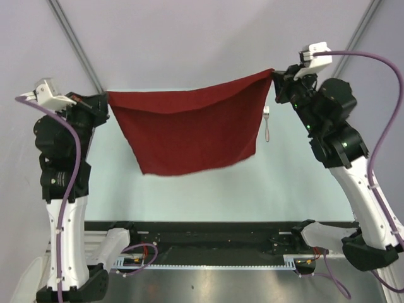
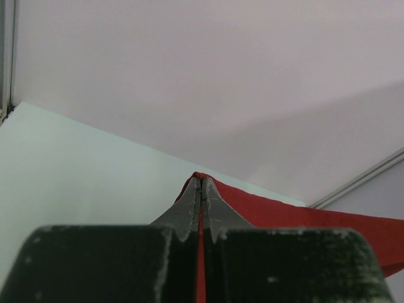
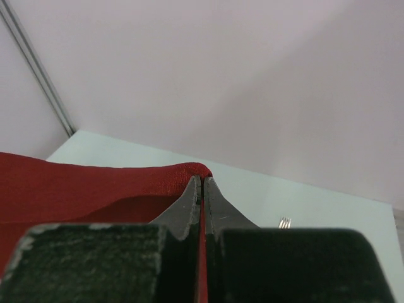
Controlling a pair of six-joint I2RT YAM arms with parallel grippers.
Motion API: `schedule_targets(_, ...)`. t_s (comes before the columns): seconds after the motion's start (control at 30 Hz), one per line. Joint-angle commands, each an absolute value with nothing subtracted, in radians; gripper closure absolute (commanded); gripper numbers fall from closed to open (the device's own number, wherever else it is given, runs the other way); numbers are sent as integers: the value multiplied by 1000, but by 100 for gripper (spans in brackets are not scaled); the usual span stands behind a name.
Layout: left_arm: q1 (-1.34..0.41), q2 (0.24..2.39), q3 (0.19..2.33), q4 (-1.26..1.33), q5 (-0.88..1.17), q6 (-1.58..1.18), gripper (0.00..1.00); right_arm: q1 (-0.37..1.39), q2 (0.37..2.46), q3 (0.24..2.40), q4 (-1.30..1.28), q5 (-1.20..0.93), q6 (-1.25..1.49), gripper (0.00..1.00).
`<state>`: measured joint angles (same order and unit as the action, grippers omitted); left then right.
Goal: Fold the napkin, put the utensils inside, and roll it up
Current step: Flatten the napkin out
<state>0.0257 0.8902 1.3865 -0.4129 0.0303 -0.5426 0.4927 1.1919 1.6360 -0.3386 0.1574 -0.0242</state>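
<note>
Top view, step: the fold is in hand. The napkin (image 1: 189, 132) is held up over the table (image 1: 189, 189), stretched by two corners. Whether its lower edge touches the table cannot be told.
Top view, left gripper (image 1: 106, 98): clamped on the napkin's left corner.
Top view, right gripper (image 1: 276, 76): clamped on the right corner, slightly higher.
Top view, fork (image 1: 267, 123): on the table just right of the cloth.
Left wrist view: jaws pinched together on a red corner, with cloth trailing right.
Right wrist view: jaws pinched on the napkin, and the fork's tines show on the table beyond.
Next move, judged: lower both corners evenly so the cloth lands doubled and flat, clear of the fork.
Count: one napkin, one fork, two grippers, both occupied.
</note>
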Motion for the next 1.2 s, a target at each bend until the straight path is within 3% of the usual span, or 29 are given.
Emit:
schedule_targets(0.0, 34, 815, 1433, -386, 23, -551, 100, 535, 1089, 1661, -282, 190, -113, 100)
schedule_targets(0.23, 35, 744, 1506, -449, 3, -538, 100, 594, 1010, 1686, -304, 233, -141, 100)
schedule_targets(0.53, 34, 732, 1629, -505, -26, -548, 100, 607, 1006, 1759, -316, 137, -120, 100)
schedule_targets(0.67, 34, 793, 1586, -473, -58, -531, 100, 583, 1197, 1805, -313, 169, -178, 100)
schedule_targets(0.83, 34, 923, 1415, -384, -64, -519, 100, 402, 1420, 1829, -302, 17, -83, 100)
schedule_targets(1.07, 69, 1274, 1310, -226, -8, -528, 100, 322, 1779, 1841, -162, -81, -17, 100)
schedule_targets(1.17, 72, 1472, 1336, -160, 25, -525, 97, 289, 2024, 1978, -118, -124, -5, 100)
